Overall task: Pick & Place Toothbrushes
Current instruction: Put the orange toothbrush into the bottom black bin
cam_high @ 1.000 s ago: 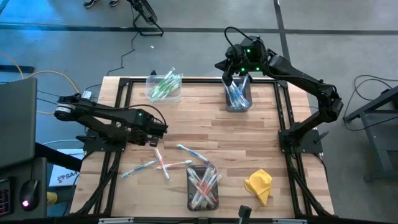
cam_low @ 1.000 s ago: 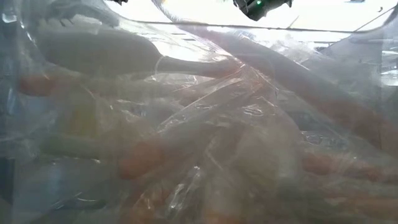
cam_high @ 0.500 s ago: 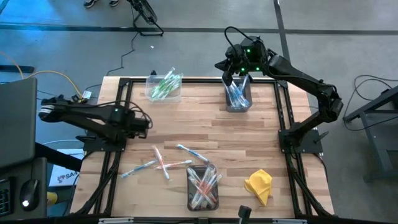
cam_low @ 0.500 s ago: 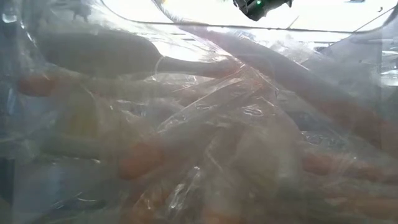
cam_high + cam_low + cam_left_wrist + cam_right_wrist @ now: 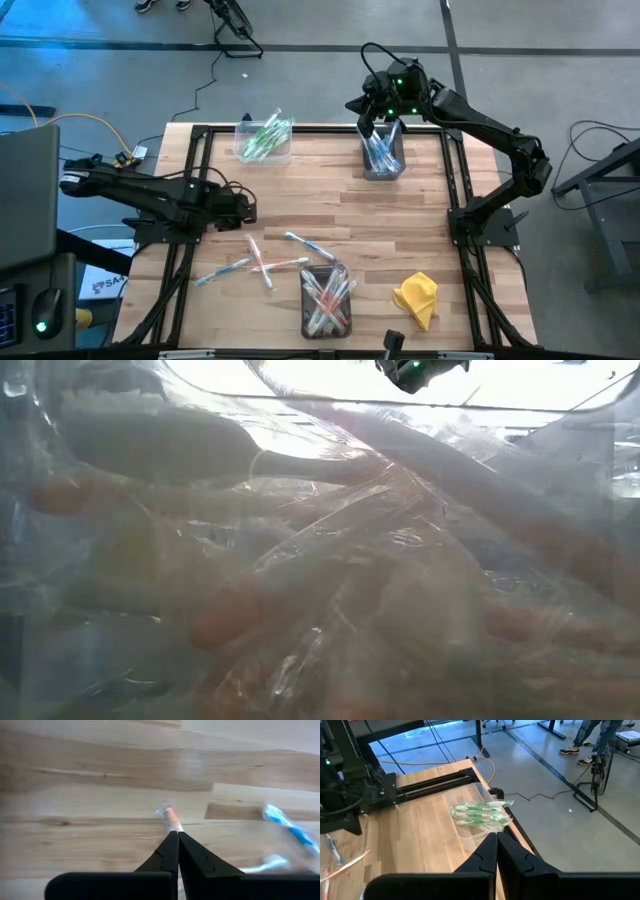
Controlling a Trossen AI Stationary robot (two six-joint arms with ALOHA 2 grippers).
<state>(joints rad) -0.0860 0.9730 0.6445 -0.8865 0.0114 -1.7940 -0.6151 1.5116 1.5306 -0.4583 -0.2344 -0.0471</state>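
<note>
Several loose toothbrushes lie flat on the wooden table: a pink one (image 5: 262,262), a blue one (image 5: 305,243) and another (image 5: 222,270). My left gripper (image 5: 247,210) is shut, points steeply down and stands well above the pink toothbrush's far end (image 5: 171,816), which shows right past the fingertips (image 5: 174,834). My right gripper (image 5: 366,128) is shut and waits above the dark bin of blue toothbrushes (image 5: 383,156) at the far edge; its wrist view (image 5: 496,835) looks toward the bin of green toothbrushes (image 5: 479,814). My left gripper has its shut fingertips (image 5: 169,840) still well above the pink toothbrush's end (image 5: 172,820), coming from above. The fingers do not touch it. The toothbrush lies flat on the table.
A bin of green toothbrushes (image 5: 264,140) stands at the far left, and a bin of pink ones (image 5: 327,300) at the near edge fills the low view (image 5: 300,590). A yellow cloth (image 5: 417,298) lies near right. Black frame rails (image 5: 195,170) border the table.
My left gripper drew back toward the table's left edge, then came a little toward the right and down. Its fingers tipped from slanting to steeply downward. The toothbrushes on the table lie as before.
</note>
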